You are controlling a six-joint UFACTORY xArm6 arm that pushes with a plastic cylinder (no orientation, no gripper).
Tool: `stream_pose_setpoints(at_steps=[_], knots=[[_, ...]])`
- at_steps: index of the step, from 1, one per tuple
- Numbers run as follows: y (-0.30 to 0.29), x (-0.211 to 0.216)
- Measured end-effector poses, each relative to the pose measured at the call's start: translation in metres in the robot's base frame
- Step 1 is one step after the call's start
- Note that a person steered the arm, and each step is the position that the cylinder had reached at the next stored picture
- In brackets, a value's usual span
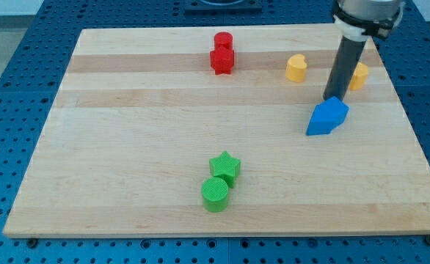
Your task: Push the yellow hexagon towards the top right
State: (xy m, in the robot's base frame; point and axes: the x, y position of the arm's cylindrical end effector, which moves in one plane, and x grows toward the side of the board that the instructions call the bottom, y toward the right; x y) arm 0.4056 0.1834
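The yellow hexagon (359, 75) sits near the board's right edge in the upper part of the view, partly hidden behind my rod. My tip (331, 99) rests just left and below it, touching the top of a blue block pair (327, 116). A yellow heart-shaped block (296, 68) lies to the left of the rod.
A red cylinder (223, 40) and a red block (221, 60) sit together near the top centre. A green star (225, 167) and a green cylinder (216, 194) sit together at the lower centre. The wooden board (127, 147) ends close to the right of the hexagon.
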Motion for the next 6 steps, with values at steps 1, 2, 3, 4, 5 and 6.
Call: stream_pose_setpoints(at_steps=[1, 2, 3, 4, 5, 6], knots=[[0.002, 0.008], [0.028, 0.008], [0.034, 0.0], [0.034, -0.021], [0.034, -0.066], [0.034, -0.082]])
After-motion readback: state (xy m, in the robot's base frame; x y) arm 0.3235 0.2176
